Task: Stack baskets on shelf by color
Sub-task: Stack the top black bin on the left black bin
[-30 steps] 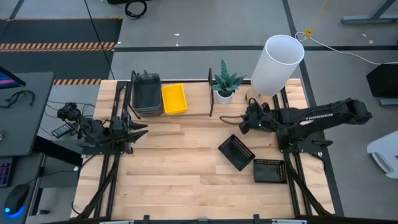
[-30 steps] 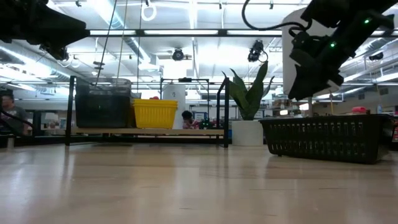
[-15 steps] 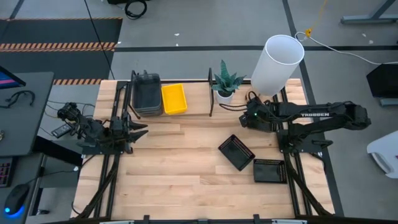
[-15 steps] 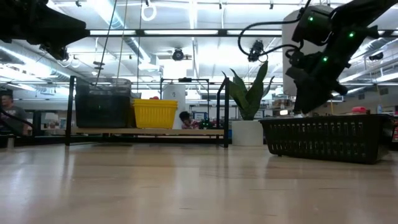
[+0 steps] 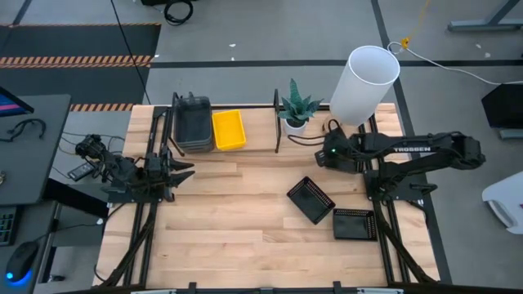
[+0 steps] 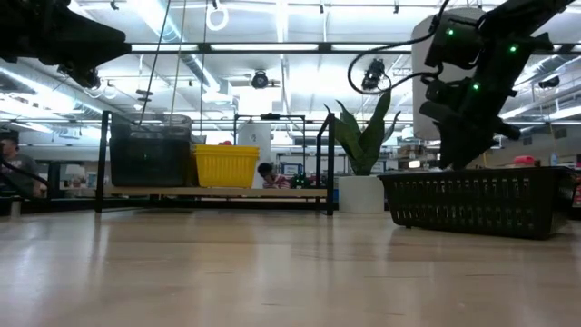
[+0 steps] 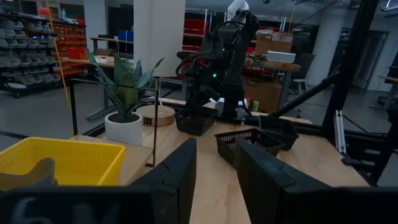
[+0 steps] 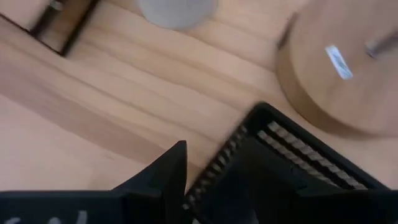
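The shelf is a long light wood board with black wire ends. On it sit a pile of dark grey baskets and, just beside them, a bright yellow basket. Two black mesh baskets lie flat on the table. A third black mesh basket lies near a round wooden base.

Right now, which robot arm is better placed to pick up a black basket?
The right gripper: its open fingers sit at the rim of a black mesh basket. The left gripper waits at the table's left side, away from the black baskets.
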`<action>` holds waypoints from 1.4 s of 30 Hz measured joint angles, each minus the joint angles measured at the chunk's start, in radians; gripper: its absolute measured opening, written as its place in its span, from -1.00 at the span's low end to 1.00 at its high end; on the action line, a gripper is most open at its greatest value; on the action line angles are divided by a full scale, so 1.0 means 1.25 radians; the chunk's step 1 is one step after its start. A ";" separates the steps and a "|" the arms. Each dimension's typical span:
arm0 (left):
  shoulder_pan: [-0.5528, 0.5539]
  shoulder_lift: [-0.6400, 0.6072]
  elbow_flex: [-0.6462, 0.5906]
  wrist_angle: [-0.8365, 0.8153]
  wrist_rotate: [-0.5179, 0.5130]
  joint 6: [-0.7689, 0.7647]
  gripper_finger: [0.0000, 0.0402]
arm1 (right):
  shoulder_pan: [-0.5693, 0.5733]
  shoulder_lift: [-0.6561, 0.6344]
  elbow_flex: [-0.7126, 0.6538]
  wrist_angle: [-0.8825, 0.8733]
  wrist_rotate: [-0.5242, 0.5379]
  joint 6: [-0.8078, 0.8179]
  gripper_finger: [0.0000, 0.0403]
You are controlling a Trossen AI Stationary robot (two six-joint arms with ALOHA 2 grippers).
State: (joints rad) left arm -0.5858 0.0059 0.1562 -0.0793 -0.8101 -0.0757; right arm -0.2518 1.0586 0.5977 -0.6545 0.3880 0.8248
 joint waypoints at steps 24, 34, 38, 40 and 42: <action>0.000 0.000 0.000 0.000 0.000 0.000 -0.42 | -0.030 0.136 0.007 0.025 -0.055 0.038 -0.22; 0.000 0.000 0.000 0.000 0.000 0.000 -0.42 | -0.038 0.202 0.007 0.026 -0.063 0.047 -0.26; 0.000 0.000 0.000 0.000 0.000 0.000 -0.42 | -0.038 0.209 0.007 0.030 -0.085 0.052 -0.39; 0.000 0.000 0.000 0.000 0.000 0.000 -0.42 | -0.036 0.211 0.007 0.032 -0.086 0.052 -0.48; 0.000 0.000 0.000 0.000 0.000 0.000 -0.42 | -0.036 0.211 0.007 0.031 -0.094 0.045 -0.59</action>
State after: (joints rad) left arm -0.5858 0.0063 0.1566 -0.0792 -0.8102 -0.0755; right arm -0.2962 1.3224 0.6064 -0.6160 0.2699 0.8813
